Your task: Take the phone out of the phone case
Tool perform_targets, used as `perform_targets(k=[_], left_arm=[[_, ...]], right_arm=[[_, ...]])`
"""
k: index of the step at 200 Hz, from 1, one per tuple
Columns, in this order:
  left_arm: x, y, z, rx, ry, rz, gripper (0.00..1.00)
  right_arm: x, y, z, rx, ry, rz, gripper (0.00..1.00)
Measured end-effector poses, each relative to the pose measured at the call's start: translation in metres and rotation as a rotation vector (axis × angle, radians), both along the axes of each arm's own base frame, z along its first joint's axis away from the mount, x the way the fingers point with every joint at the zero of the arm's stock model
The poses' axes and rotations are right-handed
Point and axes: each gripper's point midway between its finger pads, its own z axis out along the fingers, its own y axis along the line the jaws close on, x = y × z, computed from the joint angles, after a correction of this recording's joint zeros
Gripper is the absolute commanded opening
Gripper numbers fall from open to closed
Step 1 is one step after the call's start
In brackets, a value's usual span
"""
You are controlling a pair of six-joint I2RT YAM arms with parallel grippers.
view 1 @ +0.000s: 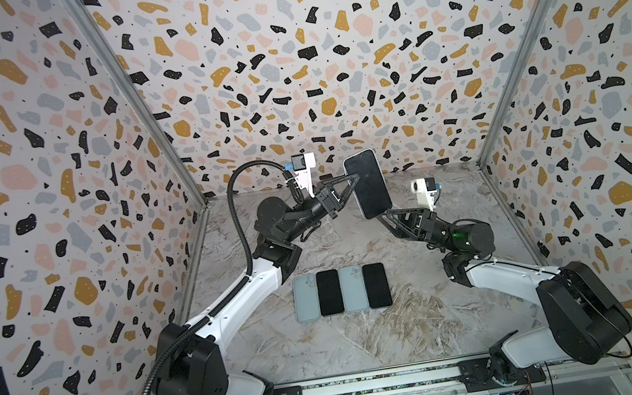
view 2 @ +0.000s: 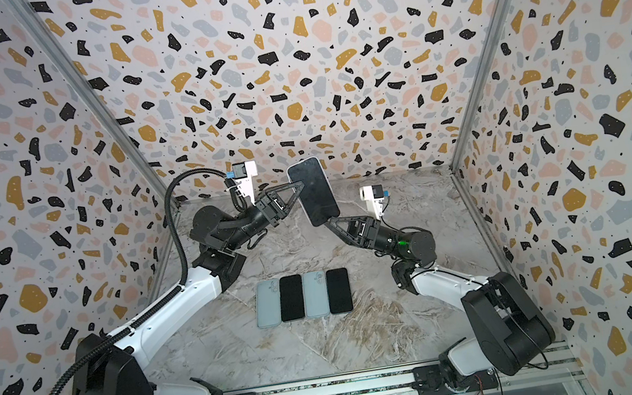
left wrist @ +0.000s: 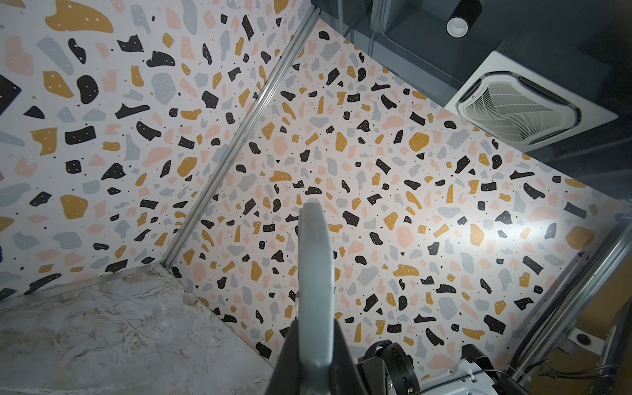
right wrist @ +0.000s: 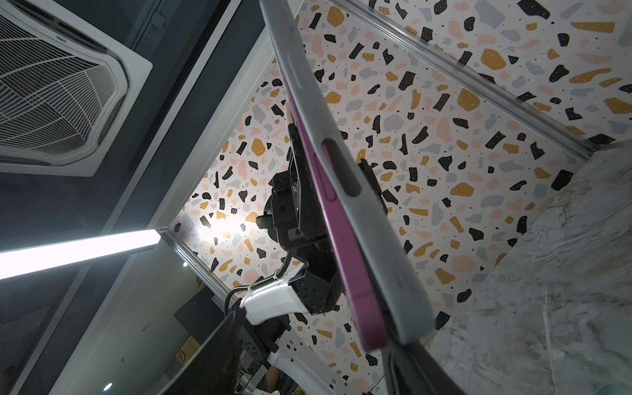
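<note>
1. My left claw (view 1: 354, 180), just above the middle of both top views, is pressed tight on one long edge of the phone case (left wrist: 314, 273). It holds the case high in the air with the dark screen towards the camera. I have only a narrow bite on the rim, so a hard tug could twist the whole thing out of my pinch
2. My right claw (view 1: 386, 217), right of centre, stands spread at the lower end of the raised piece and pinches nothing that I can see. One finger (right wrist: 410, 372) sits against the bottom corner. If I close askew, I may clamp case and phone together and free nothing
3. The phone (right wrist: 345, 260) looks partly out. In the right wrist view its purple side lifts off the grey rim towards the lower part of the frame, while the upper stretch looks seated. If it pops loose all at once, it could drop to the table
4. The case is matte pale grey, with a rounded rim and an oblong button slot; I judge it soft and bendy. The phone's side is smooth and shiny, so probably slippery under my pads
5. In the lower middle of both top views lie four flat slabs side by side, alternating grey (view 1: 305, 297) and black (view 1: 329, 292); a falling phone could strike them
6. The table (view 1: 367, 338) has a hard-looking marble pattern, and the walls (view 1: 49, 160) a speckled terrazzo print
</note>
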Motion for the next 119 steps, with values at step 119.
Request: perform_targets(k=[119], left_arm=[[-0.0085,-0.0031,0.0074,-0.029,-0.034,-0.011,0.00]], right_arm=[[0.0062,-0.0024,0.0004,-0.022,-0.019,-0.008,0.44]])
